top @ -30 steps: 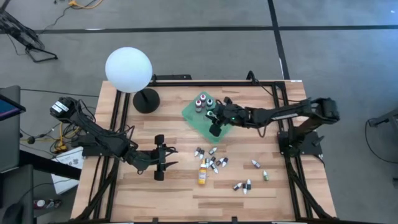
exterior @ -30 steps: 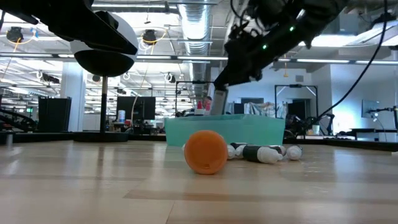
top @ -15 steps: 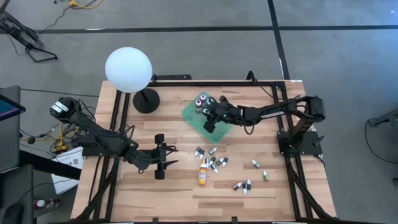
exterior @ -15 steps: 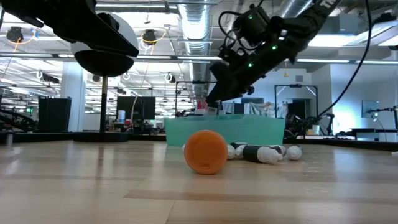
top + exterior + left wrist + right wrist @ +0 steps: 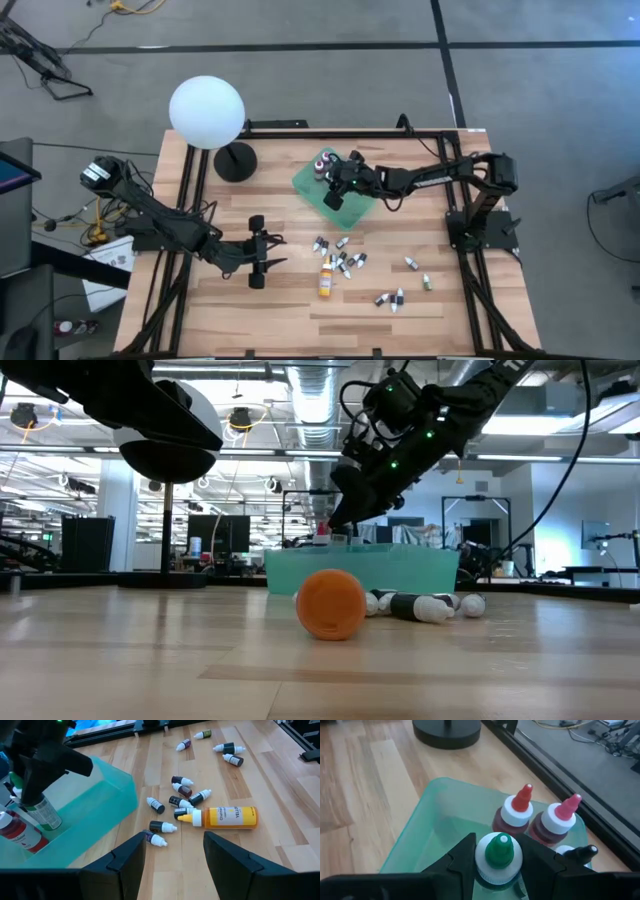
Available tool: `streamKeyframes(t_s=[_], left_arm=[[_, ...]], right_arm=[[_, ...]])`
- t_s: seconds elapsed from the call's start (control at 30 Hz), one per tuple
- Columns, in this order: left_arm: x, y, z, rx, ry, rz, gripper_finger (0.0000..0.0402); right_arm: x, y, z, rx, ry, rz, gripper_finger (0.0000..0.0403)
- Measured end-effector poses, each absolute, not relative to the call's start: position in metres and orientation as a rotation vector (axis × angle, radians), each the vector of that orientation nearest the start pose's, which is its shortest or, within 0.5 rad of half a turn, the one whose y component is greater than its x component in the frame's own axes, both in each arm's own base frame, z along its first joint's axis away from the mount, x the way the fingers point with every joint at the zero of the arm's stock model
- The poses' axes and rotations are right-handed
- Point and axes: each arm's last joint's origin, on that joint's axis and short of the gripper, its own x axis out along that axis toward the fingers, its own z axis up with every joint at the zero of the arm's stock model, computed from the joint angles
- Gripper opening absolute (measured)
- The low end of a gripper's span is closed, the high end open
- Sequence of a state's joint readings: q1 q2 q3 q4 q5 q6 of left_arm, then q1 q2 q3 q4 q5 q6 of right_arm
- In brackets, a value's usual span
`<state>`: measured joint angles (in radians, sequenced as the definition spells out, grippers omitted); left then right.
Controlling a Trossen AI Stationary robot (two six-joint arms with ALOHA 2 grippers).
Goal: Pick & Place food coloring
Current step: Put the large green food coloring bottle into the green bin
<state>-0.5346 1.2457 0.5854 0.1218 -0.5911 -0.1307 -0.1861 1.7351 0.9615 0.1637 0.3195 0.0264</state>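
right claw (image 5: pixel 497 865) holds green-capped bottle (image 5: pixel 498 854) over green tray (image 5: pixel 312 190) | tray: 3 bottles in | worktop (image 5: pixel 290 310): about 13 food coloring bottles (image 5: pixel 345 262) left | left claw (image 5: pixel 268 253) wide, idle

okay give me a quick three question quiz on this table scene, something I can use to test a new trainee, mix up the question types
1. True or false: the right gripper holds a green-capped bottle over the tray.
2. Which lies among the small loose bottles on the table? A) a yellow bottle B) a blue cup C) a spoon
3. Fill in: the left gripper waits open over the ____ , holding nothing.

Key: 1 true; 2 A; 3 table
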Motion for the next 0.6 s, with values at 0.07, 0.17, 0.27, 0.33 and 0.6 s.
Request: streamKeyframes(t_s=[0.07,0.17,0.27,0.33,0.6], left_arm=[[0.2188,-0.1108,0.2037,0.159,0.45,0.084,0.0194],[0.2188,-0.1108,0.2037,0.159,0.45,0.084,0.0194],[0.2188,-0.1108,0.2037,0.16,0.45,0.085,0.0194],[0.2188,-0.1108,0.2037,0.16,0.45,0.086,0.0194],[0.2189,-0.1106,0.2037,0.161,0.449,0.089,0.0194]], right_arm=[[0.3498,-0.0767,0.1805,-0.016,0.617,-0.502,0.012],[0.3496,-0.0779,0.1806,-0.015,0.615,-0.504,0.012],[0.3493,-0.0795,0.1806,-0.02,0.618,-0.504,0.0121],[0.3492,-0.0799,0.1806,-0.02,0.618,-0.504,0.0121],[0.3488,-0.0818,0.1806,-0.036,0.622,-0.5,0.0121]])
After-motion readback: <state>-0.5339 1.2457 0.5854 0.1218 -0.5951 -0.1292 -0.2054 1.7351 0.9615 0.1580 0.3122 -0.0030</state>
